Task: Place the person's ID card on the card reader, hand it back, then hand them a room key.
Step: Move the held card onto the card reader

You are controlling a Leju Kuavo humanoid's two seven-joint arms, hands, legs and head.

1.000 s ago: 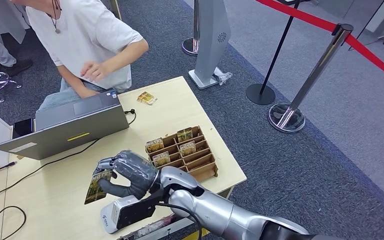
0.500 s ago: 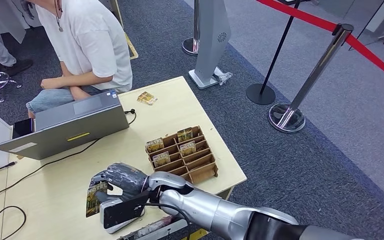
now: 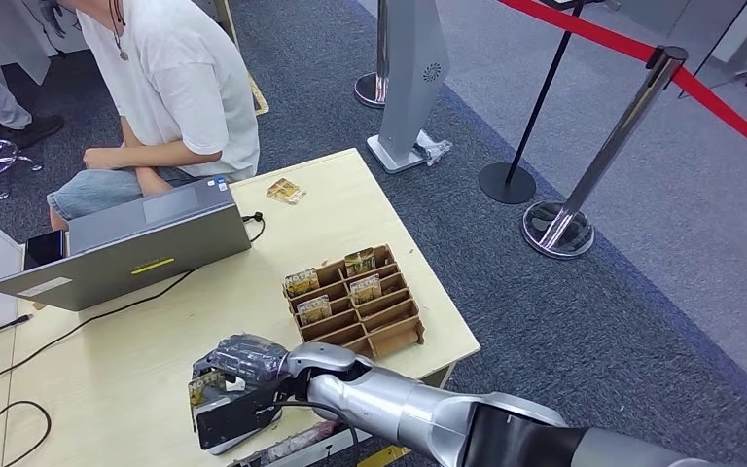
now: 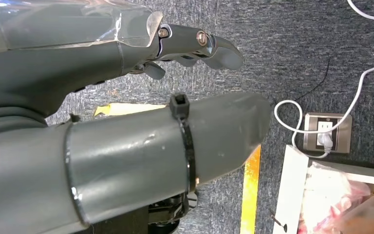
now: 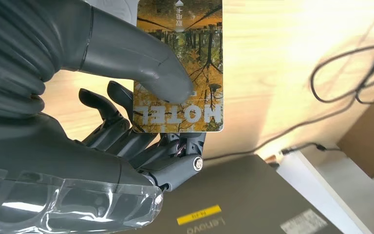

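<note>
Card sat pinched under right hand thumb, just over card reader. Best to lay it flat on reader, then let go gently. Left hand held nothing, fingers apart. Person sat behind laptop.

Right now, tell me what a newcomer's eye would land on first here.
First, the right hand at the table's near edge, pinching a card printed HOTEL between thumb and fingers, low over the card reader. Next, the wooden rack of similar cards at mid-table, right of the laptop. Behind the laptop sits a person in a white shirt.
</note>
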